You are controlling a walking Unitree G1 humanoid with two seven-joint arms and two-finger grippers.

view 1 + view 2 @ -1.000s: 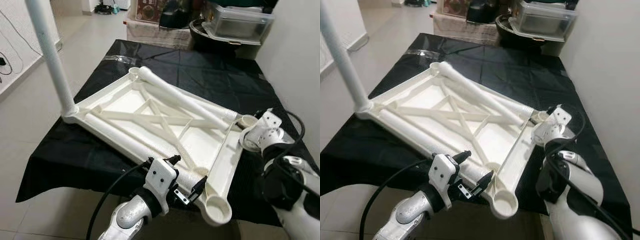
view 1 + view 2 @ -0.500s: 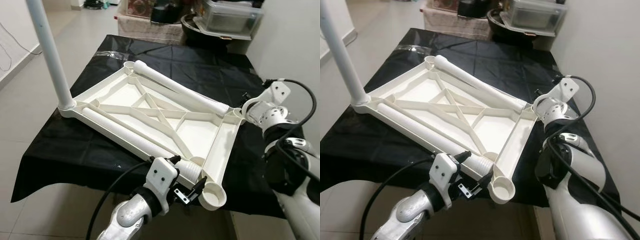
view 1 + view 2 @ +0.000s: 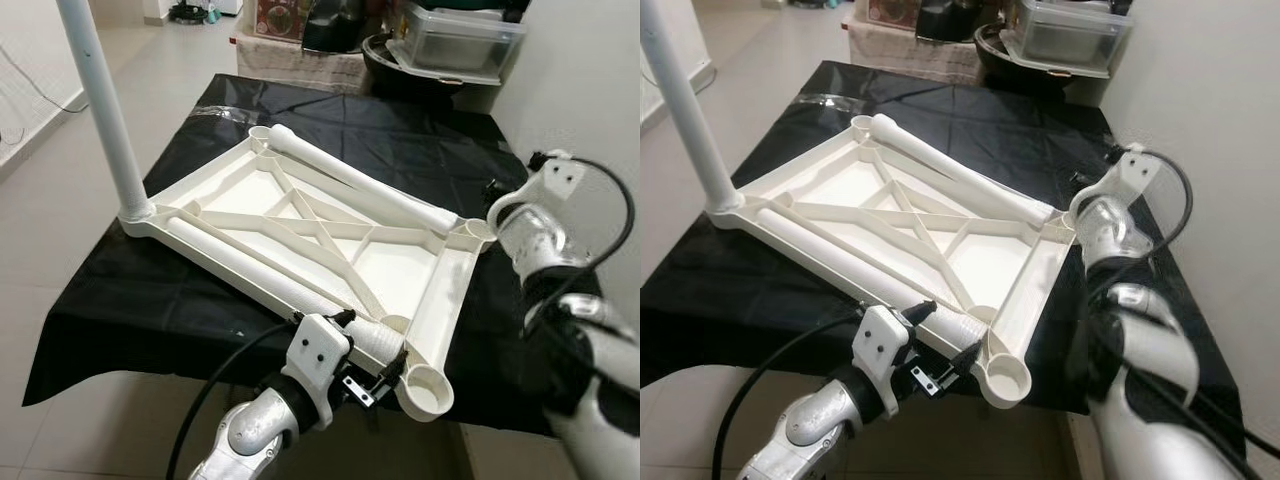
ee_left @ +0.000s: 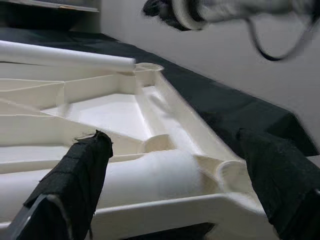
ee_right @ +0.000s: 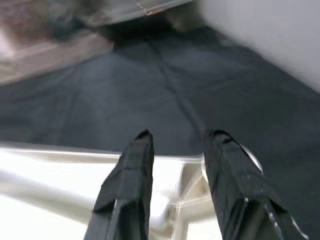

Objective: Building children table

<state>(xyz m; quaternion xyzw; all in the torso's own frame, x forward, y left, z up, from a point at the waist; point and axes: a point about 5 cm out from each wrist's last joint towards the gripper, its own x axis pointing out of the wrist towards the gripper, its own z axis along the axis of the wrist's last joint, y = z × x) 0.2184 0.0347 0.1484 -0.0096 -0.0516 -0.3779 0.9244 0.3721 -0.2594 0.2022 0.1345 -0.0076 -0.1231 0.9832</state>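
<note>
Left gripper (image 3: pixel 372 352) has its jaws spread wide beside the loose white plastic leg tube (image 3: pixel 260 280), not squeezing. Right gripper (image 5: pixel 175 150), jaws parted, hovers over the upside-down white plastic tabletop (image 3: pixel 400 270) corner on the black-covered surface (image 3: pixel 420 150).

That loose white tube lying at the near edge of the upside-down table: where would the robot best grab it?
Probably at its near end. The loose leg lies flat in the tabletop, its end by the empty corner socket. The left gripper, open, is already by that end. Coming from the near side, the fingers must turn to close across the round tube, not along it.
</note>
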